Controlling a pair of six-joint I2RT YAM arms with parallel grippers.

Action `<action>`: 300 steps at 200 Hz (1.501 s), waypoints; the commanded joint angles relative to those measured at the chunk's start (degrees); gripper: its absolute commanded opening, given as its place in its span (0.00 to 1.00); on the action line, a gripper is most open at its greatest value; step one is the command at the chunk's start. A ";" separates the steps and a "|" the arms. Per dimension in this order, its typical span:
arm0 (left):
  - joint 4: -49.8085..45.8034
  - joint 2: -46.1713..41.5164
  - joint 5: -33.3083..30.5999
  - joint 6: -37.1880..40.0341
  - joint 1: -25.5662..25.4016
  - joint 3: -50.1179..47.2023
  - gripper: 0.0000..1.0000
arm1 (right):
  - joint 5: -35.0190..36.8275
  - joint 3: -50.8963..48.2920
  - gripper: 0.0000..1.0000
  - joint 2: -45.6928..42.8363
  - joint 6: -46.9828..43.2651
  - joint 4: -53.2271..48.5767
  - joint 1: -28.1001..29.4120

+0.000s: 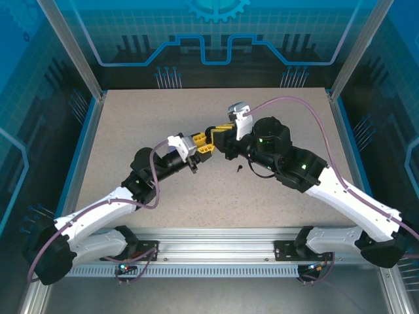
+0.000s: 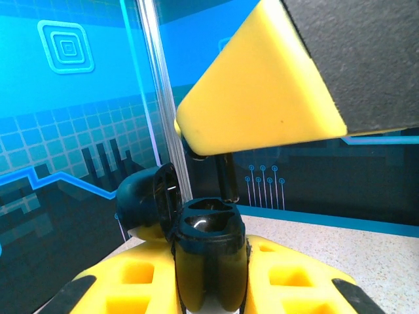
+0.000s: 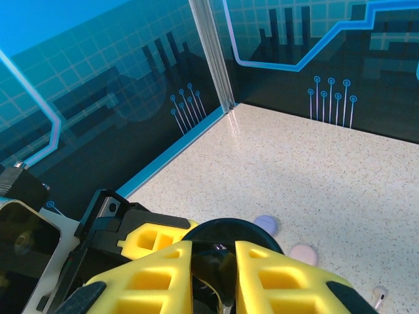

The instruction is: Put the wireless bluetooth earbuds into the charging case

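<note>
My left gripper point(image 2: 209, 278) is shut on a black charging case point(image 2: 208, 245), held upright with its lid point(image 2: 145, 203) swung open to the left. Right above the case's sockets hangs a black earbud point(image 2: 227, 175), stem down, its tip at the rim of the far socket. My right gripper point(image 3: 219, 261) is shut on that earbud point(image 3: 229, 271), with the case's round black rim point(image 3: 229, 227) just below. One of the right gripper's yellow fingers point(image 2: 262, 98) looms over the case. Both grippers meet mid-table, left point(image 1: 203, 146) and right point(image 1: 219, 135). Another small black earbud point(image 1: 239, 168) lies on the table.
A lavender round case point(image 3: 267, 224) and a pale pink round case point(image 3: 303, 254) lie on the speckled table point(image 3: 314, 163) beyond the grippers. A small pale earbud point(image 3: 380, 295) lies near them. Glass walls with a metal corner post point(image 3: 213, 59) close off the back.
</note>
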 commanded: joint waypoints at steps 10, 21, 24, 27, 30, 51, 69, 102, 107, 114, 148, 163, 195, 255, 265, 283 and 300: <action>-0.10 -0.41 -0.26 -0.54 -0.51 2.10 0.00 | -0.64 -1.10 0.21 -0.12 1.24 2.28 0.90; -0.25 -0.46 -0.23 -0.70 -0.48 2.20 0.00 | -0.78 -1.23 0.21 0.05 1.37 2.28 0.95; -0.23 -0.46 -0.29 -0.64 -0.49 2.19 0.00 | -0.78 -1.31 0.21 0.06 1.45 2.28 0.96; -0.26 -0.50 -0.23 -0.64 -0.44 2.23 0.00 | -0.78 -1.28 0.21 0.13 1.49 2.28 0.92; -0.29 -0.46 -0.26 -0.64 -0.51 2.25 0.00 | -0.82 -1.28 0.21 0.19 1.55 2.24 0.94; -0.33 -0.46 -0.33 -0.69 -0.47 2.32 0.00 | -1.21 -1.35 0.21 0.71 1.78 2.11 0.95; -0.28 -0.53 -0.36 -0.77 -0.52 2.33 0.00 | -1.29 -1.58 0.21 1.09 1.83 2.09 0.95; -0.37 -0.61 -0.68 -0.70 -0.52 2.44 0.00 | -1.30 -2.15 0.21 1.29 2.01 2.19 0.95; -0.37 -0.57 -0.71 -0.74 -0.53 2.57 0.00 | -1.26 -2.20 0.21 1.35 2.05 2.14 0.97; -0.37 -0.55 -0.75 -0.72 -0.56 2.58 0.00 | -1.31 -2.29 0.21 1.37 2.08 2.11 0.95; -0.37 -0.52 -1.26 -0.67 -0.61 2.67 0.00 | -2.18 -2.75 0.21 1.64 2.01 1.17 1.04; -0.46 -0.46 -1.50 -0.72 -0.60 2.68 0.00 | -2.61 -2.91 0.21 1.81 2.34 0.75 1.03; -0.04 -0.10 -1.45 -1.05 -0.57 1.98 0.00 | -2.26 -0.61 0.33 2.29 2.69 -0.14 1.10; 2.55 -0.03 -2.77 -2.35 -0.61 -1.22 0.00 | 0.70 11.74 0.68 2.82 3.20 -4.35 -1.06; 2.85 -0.06 -3.02 -2.56 -0.53 -1.56 0.00 | 0.78 12.47 0.69 1.90 4.33 -4.91 -2.39; 3.42 -0.45 -3.12 -2.66 -0.60 -2.20 0.00 | 1.81 12.44 0.71 -0.11 7.18 -6.61 -5.17; 3.42 -1.05 -3.34 -2.57 -0.58 -2.49 0.00 | 2.62 11.21 0.72 -1.79 10.12 -9.84 -8.61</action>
